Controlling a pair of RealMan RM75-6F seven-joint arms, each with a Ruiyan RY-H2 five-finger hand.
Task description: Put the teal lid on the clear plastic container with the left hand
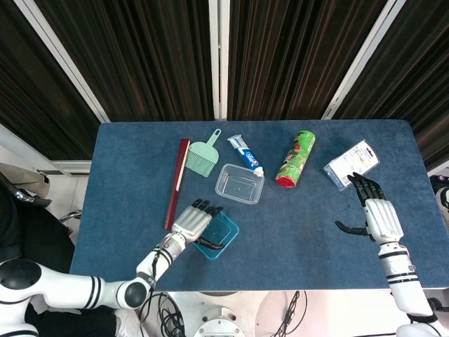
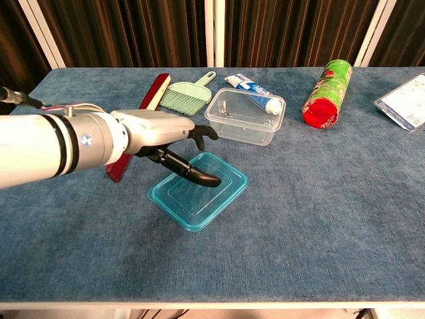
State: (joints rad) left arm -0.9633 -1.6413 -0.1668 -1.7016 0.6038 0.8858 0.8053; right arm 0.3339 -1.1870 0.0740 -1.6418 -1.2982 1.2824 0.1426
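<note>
Blue-carpeted worktop (image 1: 126,175), dark slatted curtains (image 1: 154,56) behind. Left hand (image 2: 163,136) hovered fingers spread over teal lid (image 2: 206,199), lower centre. Clear container (image 2: 242,119) just above. Right hand (image 1: 375,210) open, right edge.

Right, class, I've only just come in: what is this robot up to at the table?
The robot's left hand is over the teal lid, which lies flat on the blue table; its fingers are spread and it has no grip on the lid yet. The clear plastic container stands uncovered just beyond, with a toothpaste tube against its far rim. The right hand is open near a packaged card, holding nothing.
</note>
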